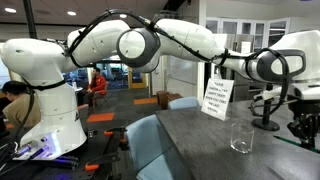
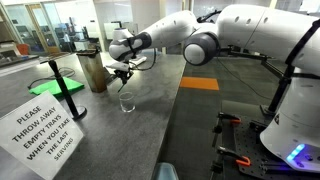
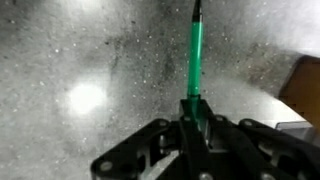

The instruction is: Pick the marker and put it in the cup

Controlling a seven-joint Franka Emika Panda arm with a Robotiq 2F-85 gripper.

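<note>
In the wrist view my gripper (image 3: 194, 108) is shut on the green marker (image 3: 195, 50), which sticks straight out from between the fingers over the speckled grey table. The clear cup (image 1: 241, 138) stands upright on the table; it also shows in an exterior view (image 2: 126, 101). My gripper (image 2: 122, 70) hangs above the table a little beyond the cup, not over its mouth. In an exterior view the gripper (image 1: 301, 122) is at the right edge, off to the side of the cup. The cup is out of the wrist view.
A black post on a round base (image 2: 57, 80) (image 1: 267, 113) stands near the gripper. A brown container (image 2: 95, 70) is beside it. A white paper sign (image 1: 217, 100) (image 2: 45, 135) stands on the table. Chairs (image 1: 160, 140) sit at the table's edge.
</note>
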